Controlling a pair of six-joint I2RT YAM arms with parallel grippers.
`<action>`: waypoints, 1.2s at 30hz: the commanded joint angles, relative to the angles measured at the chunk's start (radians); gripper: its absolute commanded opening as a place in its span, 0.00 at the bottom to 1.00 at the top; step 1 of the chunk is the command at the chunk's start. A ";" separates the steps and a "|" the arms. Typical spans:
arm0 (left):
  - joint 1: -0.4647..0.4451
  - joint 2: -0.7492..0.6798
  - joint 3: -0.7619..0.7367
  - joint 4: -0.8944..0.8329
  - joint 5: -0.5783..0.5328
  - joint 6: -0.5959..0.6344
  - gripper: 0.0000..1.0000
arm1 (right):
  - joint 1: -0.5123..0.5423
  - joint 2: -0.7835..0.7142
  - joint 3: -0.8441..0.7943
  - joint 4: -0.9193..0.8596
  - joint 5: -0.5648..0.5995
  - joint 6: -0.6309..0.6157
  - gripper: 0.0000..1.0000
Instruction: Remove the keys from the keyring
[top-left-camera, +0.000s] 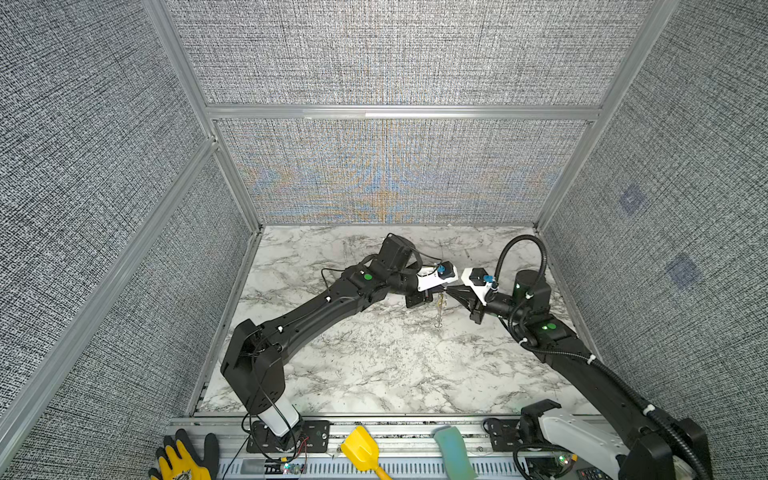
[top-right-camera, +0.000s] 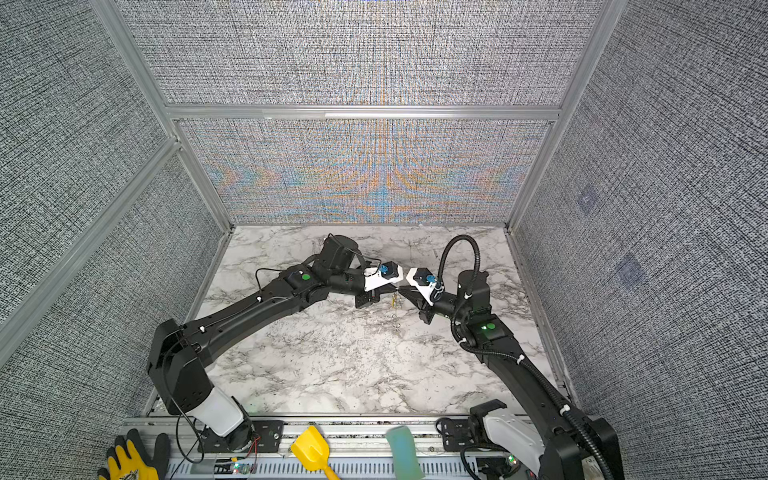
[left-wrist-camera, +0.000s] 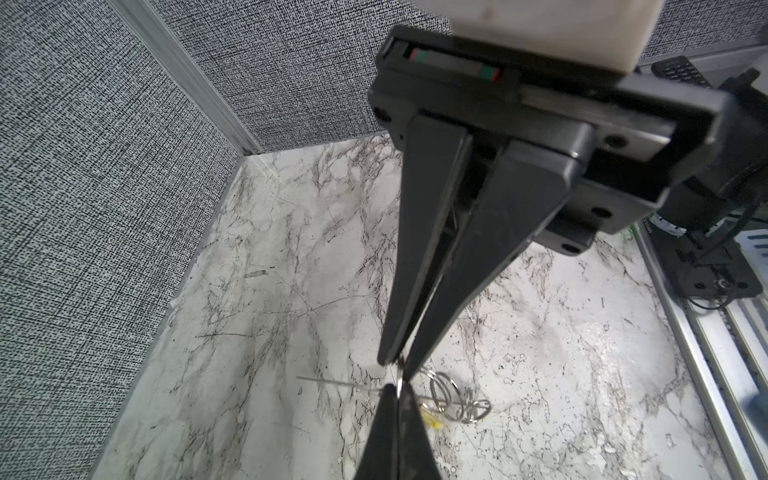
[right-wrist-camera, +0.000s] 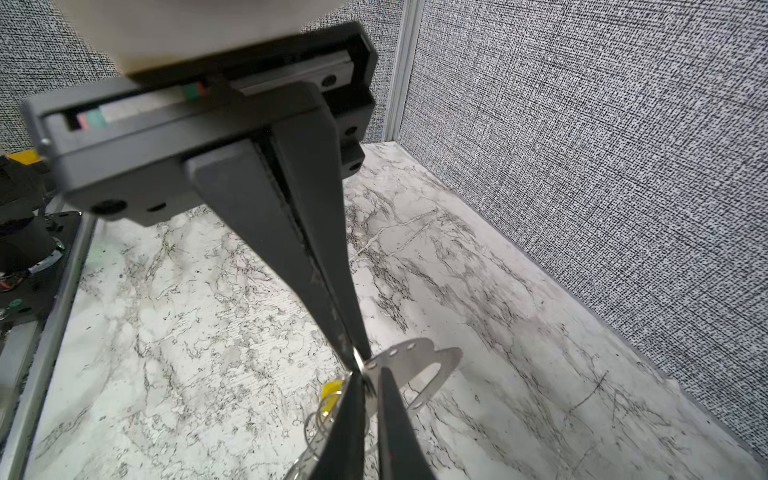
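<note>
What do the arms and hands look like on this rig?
Left arm and right arm: black, green lights, white cable ties. Right carries a corrugated black conduit; left, a thin loose wire. Left hand and right hand: white body, blue knob, tapered black fingers.

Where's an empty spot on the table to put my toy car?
Bare table lies in front, between left arm, right arm and front rail; back-left corner is bare. Crowded mid-back: left gripper and right gripper meet at the keyring, keys dangling.
</note>
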 joint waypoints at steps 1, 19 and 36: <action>-0.004 -0.007 0.002 -0.001 0.073 0.020 0.00 | 0.002 0.006 0.019 -0.021 -0.051 -0.018 0.11; 0.042 -0.034 -0.022 0.006 0.138 0.009 0.24 | 0.002 -0.005 0.023 -0.069 -0.135 -0.011 0.00; 0.130 -0.153 -0.288 0.353 0.228 -0.218 0.33 | 0.054 -0.044 -0.069 0.147 -0.015 0.136 0.00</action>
